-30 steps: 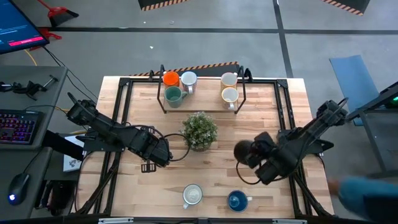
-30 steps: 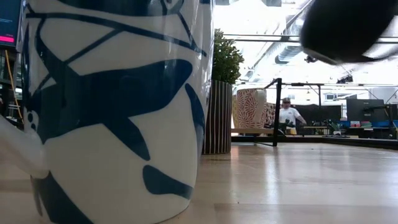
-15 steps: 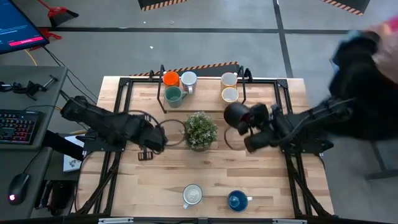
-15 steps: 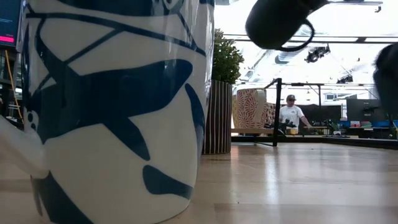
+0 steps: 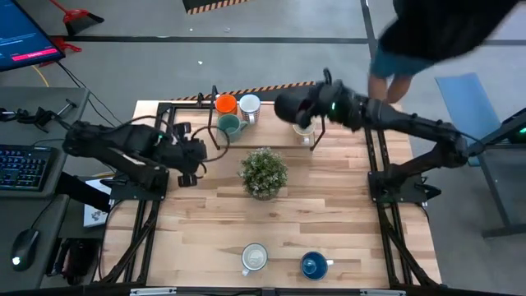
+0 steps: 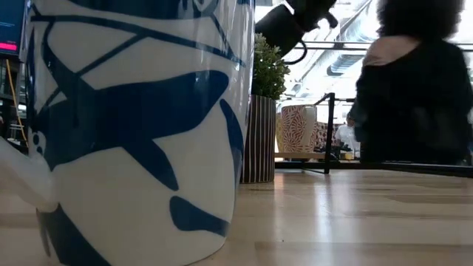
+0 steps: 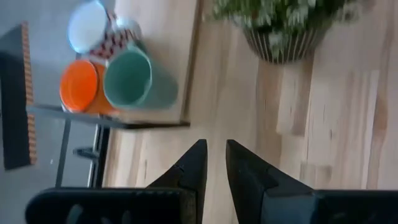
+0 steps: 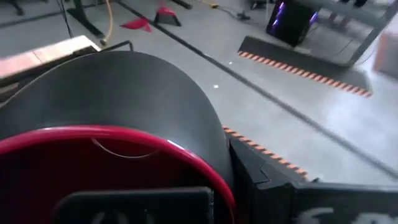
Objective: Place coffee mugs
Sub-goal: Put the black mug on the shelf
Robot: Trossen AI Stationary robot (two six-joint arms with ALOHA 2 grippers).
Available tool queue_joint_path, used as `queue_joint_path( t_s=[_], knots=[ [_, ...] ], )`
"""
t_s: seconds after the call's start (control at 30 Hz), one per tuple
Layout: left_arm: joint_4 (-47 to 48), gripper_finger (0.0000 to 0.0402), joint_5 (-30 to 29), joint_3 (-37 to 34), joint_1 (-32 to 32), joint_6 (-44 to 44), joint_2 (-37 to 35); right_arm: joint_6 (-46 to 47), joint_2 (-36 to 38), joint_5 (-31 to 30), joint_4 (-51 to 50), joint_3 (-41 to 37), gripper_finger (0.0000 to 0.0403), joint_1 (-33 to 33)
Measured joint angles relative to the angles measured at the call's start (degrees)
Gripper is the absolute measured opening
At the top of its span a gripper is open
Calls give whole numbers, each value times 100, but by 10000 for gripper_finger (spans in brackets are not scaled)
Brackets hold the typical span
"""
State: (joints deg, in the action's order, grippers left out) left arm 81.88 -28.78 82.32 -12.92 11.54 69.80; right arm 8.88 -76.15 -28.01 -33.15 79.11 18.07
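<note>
My right gripper [image 5: 306, 109] is shut on a dark mug with a red inside [image 5: 293, 107], held in the air over the right end of the rack [image 5: 267, 145] at the far edge. The low view shows this mug high up [image 6: 284, 26]. A cream mug [image 5: 304, 129] stands on the rack just below it. Orange [image 5: 225, 104], white patterned [image 5: 249, 105] and teal mugs [image 5: 230, 126] stand at the rack's left end. A white mug [image 5: 254, 257] and a blue mug [image 5: 313, 265] sit by the near edge. My left gripper [image 5: 191, 158] hovers left of the plant, fingers almost together, holding nothing. My right gripper holds the dark mug by its wall at the rim [image 8: 217, 180], with one finger [image 8: 134, 205] inside the red hollow and the other [image 8: 273, 180] outside. The mug is lifted clear of table and rack, tipped over so that its body points away from the gripper.
A leafy potted plant [image 5: 263, 173] stands mid-table between the arms. A person in dark clothes [image 5: 444, 33] stands just beyond the far right corner, also in the low view [image 6: 414, 96]. A large white-and-blue mug [image 6: 133, 133] fills the low view's left. Bare wood lies right of the plant.
My right gripper has carried the dark mug up from the right middle of the table toward the far edge, over the rack's right end. My left gripper has drawn back toward the left and far side, nearer the rack. A person has walked in behind the far right corner.
</note>
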Motion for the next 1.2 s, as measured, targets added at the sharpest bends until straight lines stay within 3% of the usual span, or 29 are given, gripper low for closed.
queue_joint_path(
  t_s=[0.17, 0.37, 0.5, 0.8, 0.83, 1.07, 1.2],
  knots=[
    [-352, 49, -6, -2, 209, -210, -69, -45, -45, 1292, 369, 0, 0, 1069],
    [-387, 49, 2, -2, 404, -204, -21, -381, -492, 2273, 689, 457, 0, 1613],
    [-382, 49, 10, -7, 468, -175, -28, -949, -1333, 2356, -183, 1734, 0, 1762],
    [-382, 49, 10, -7, 471, -114, -21, -1996, -3791, 2348, -3017, 5529, 0, 2110],
    [-381, 49, 9, -7, 471, -92, -21, -2089, -3945, 2373, -3041, 5609, 0, 2127],
    [-377, 49, 11, -7, 471, 184, -21, -2245, -3907, 2590, -2549, 4265, 0, 2218],
    [-384, 49, 11, -7, 471, 185, -21, -2249, -3914, 2485, -2480, 4004, 0, 2202]
  ],
)
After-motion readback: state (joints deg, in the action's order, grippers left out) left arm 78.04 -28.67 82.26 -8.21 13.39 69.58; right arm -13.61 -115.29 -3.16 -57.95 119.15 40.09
